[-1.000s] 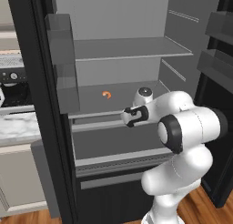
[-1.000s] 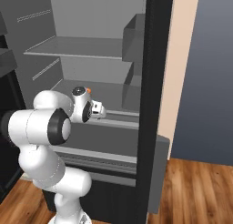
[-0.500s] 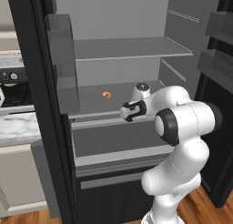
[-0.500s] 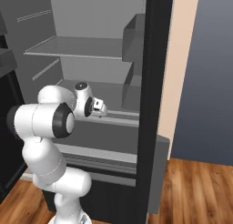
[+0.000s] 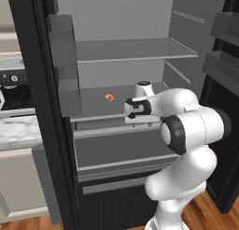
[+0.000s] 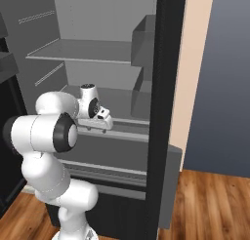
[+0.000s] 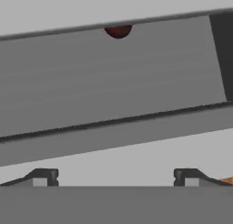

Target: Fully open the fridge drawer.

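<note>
The fridge drawer [image 5: 122, 148] sits below the lowest shelf, a wide grey box with a paler strip [image 5: 112, 131] along its top rim, and stands pulled out a little. It also shows as the drawer [image 6: 113, 150] from the right. My gripper [image 5: 139, 124] hangs just over the right part of that rim, fingers pointing down, seen from the other side as the gripper [image 6: 95, 125]. In the hand view the gripper [image 7: 114, 178] is open, its fingertips [image 7: 43, 176] far apart with the pale rim [image 7: 113, 160] just beyond them and nothing between them.
A small orange thing [image 5: 109, 97] lies on the shelf [image 5: 93, 100] above the drawer. A red round thing [image 7: 118, 31] peeks out deep in the hand view. Door bins [image 5: 61, 42] hang on the left door, more bins [image 5: 223, 65] on the right. A kitchen counter [image 5: 16, 131] stands at the left.
The arm's elbow has swung a little while the hand stays over the drawer's rim. The drawer has slid out a little.
</note>
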